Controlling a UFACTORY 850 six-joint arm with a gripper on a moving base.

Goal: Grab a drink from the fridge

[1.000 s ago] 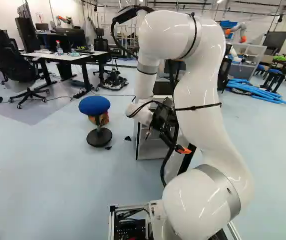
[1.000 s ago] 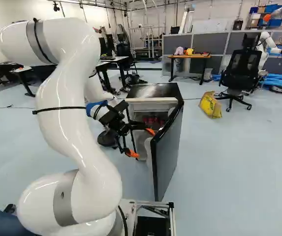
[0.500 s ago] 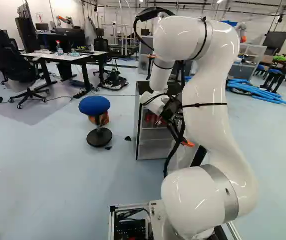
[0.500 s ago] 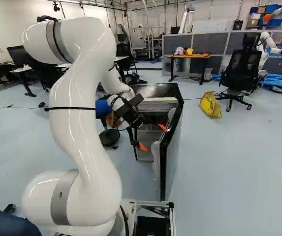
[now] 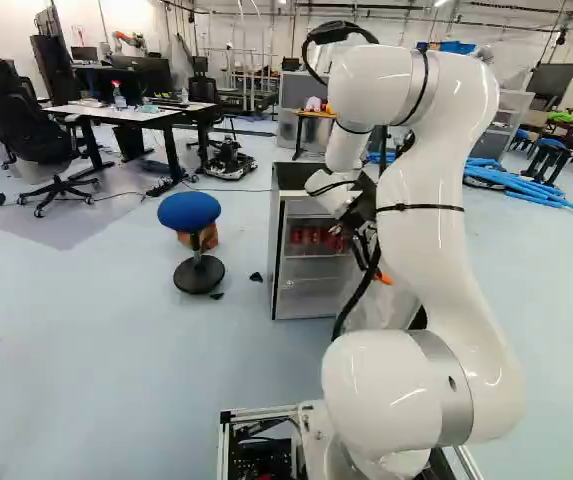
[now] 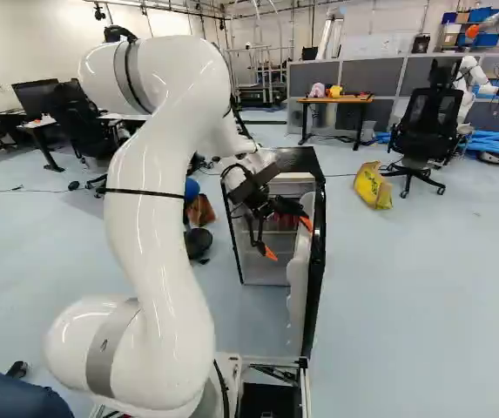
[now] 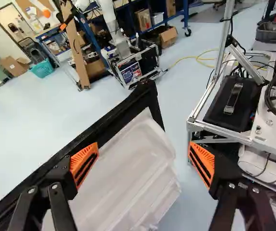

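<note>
Drinks: red cans (image 5: 314, 237), set in a row on an upper shelf inside the fridge (image 5: 290, 180); seemingly upright, long axes vertical. Which way their fronts are turned cannot be told. Print on them: too small to be made out.

Fridge: upright, opening faced toward the base; door (image 6: 316, 270) swung open at right, white lining (image 7: 128, 168) turned inward.

Gripper (image 6: 288, 239): held near the door, fingers spread wide; in the wrist view, the lining is seen ahead between them.

Surface: pale blue floor (image 5: 116, 350). Blue-seated stool (image 5: 190, 210), left of the fridge; yellow bag (image 6: 374, 185), farther right; white-topped desk (image 5: 141, 113), far left.
</note>
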